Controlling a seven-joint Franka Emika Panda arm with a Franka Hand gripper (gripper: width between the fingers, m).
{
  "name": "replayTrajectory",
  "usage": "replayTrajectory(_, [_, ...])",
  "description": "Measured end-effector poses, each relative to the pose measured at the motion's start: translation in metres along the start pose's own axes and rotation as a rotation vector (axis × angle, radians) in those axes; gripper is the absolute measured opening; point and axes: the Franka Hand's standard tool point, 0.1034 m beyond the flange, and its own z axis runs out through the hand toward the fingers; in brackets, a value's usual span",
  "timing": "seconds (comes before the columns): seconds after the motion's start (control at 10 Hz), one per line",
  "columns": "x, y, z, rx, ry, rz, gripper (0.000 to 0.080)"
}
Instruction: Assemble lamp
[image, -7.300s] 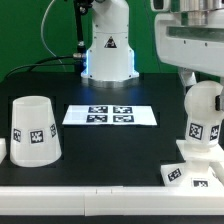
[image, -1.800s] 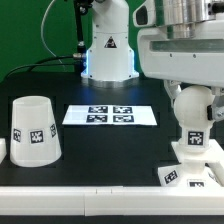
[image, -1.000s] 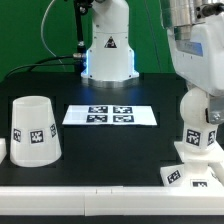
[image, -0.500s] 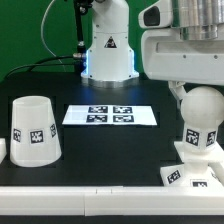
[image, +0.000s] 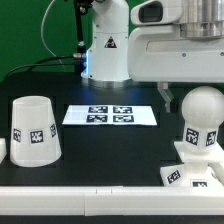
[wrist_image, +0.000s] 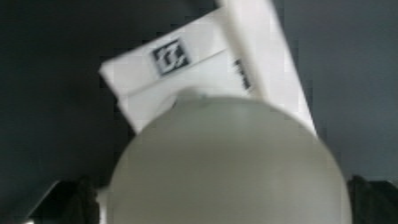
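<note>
The bulky white wrist (image: 180, 50) hangs low at the exterior view's right. The gripper (wrist_image: 205, 200) points straight down, its fingers (wrist_image: 50, 200) spread wide apart.

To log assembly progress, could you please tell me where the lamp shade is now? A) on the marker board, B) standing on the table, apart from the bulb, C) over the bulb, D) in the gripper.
B: the shade stands alone on the table at the exterior view's left, while the bulb sits on the base.
</note>
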Motion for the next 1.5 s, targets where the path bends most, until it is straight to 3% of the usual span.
replayTrajectory(0.1, [-0.0010,-0.0025,0.0008,-0.023,0.012,-0.141,0.0698])
replayTrajectory(0.3, [-0.0011,0.0029,0.0030,-0.026,0.010,-0.310,0.0698])
replayTrajectory(0.5, [-0.0014,0.0023,0.0030,-0.025,0.010,-0.308,0.0698])
replayTrajectory(0.6, [-0.0012,0.0021,0.0028,-0.025,0.011,-0.294,0.0575])
replayTrajectory(0.7, [-0.0012,0.0021,0.0029,-0.025,0.011,-0.295,0.0574])
replayTrajectory(1.2, [-0.0009,0.0034,0.0032,-0.021,0.014,0.074,0.0574])
replayTrajectory(1.5, [-0.0010,0.0070,0.0042,0.008,0.020,0.457,0.0576])
